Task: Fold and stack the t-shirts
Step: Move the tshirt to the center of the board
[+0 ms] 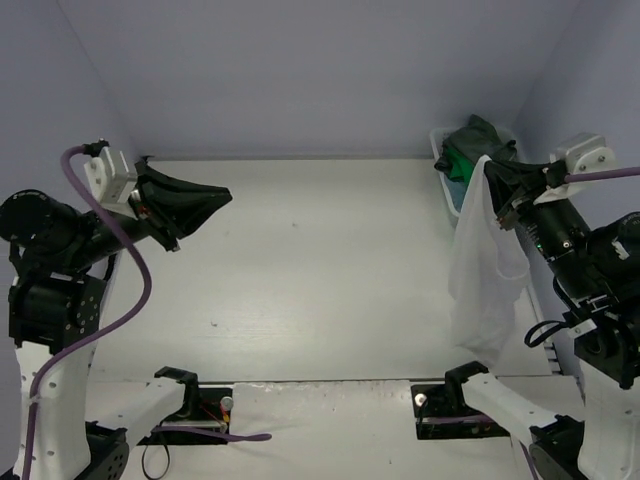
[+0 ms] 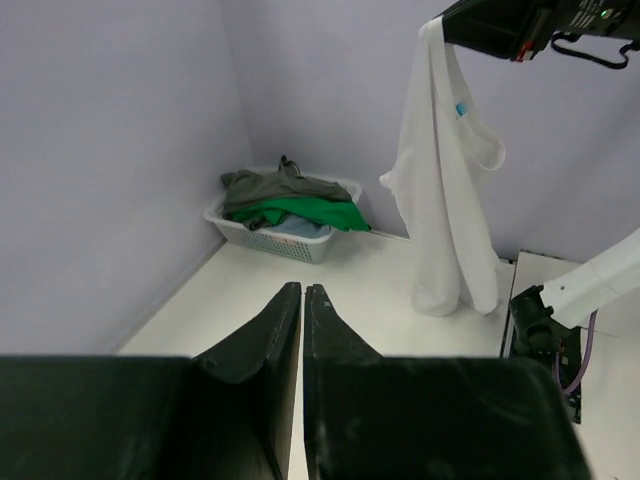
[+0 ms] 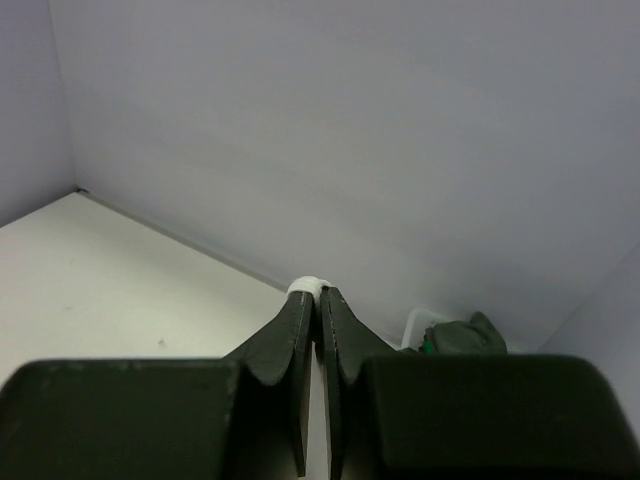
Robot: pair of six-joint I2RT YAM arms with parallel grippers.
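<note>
Right claw [image 1: 494, 173] is up at the right side of the worktop [image 1: 320, 260], jaws clamped together on a pinch of the white t-shirt [image 1: 482, 270]. A small fold of white cloth shows just past the tips in the right wrist view. The shirt hangs full length from that pinch, bunched and twisted, with a small blue tag near the collar. Its bottom end is down by the worktop surface, can't tell if touching. White mesh basket [image 2: 285, 240] sits in the far right corner against the walls, right behind the hanging shirt. From the top view the shirt covers part of the basket's near side. Inside the basket is a heap: dark grey-green t-shirt [image 2: 270, 185] on top, bright green t-shirt [image 2: 312, 212] spilling over the rim beneath it, and teal-blue t-shirt [image 2: 297, 230] lowest, only a bit showing. Left claw [image 1: 225, 195] is raised over the far left of the worktop, jaws together, gripping nothing, pointed across toward the basket and well apart from all the shirts. A purple cable [image 1: 140, 290] loops down the left arm.
</note>
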